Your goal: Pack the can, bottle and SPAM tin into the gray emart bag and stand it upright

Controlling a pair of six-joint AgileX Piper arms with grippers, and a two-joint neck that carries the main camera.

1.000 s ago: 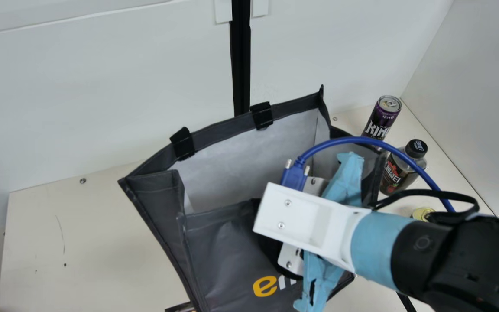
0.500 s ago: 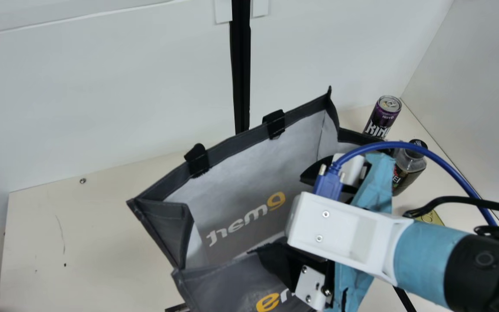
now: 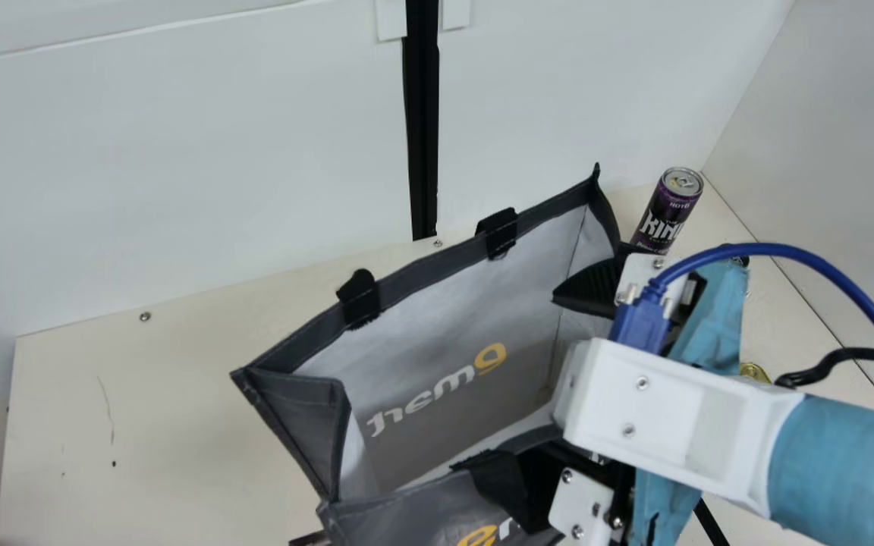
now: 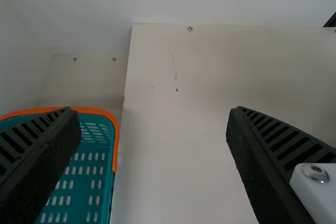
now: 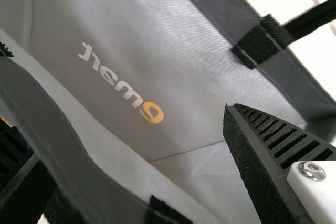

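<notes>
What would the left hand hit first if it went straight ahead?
Probably the cream tabletop, which lies straight beyond the open left hand, though its distance is unclear.

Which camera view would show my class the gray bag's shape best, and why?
The main view: it takes in the open bag with one folded side, though the right arm covers part of its front. The right wrist view shows the lining and lettering inside close up.
</notes>
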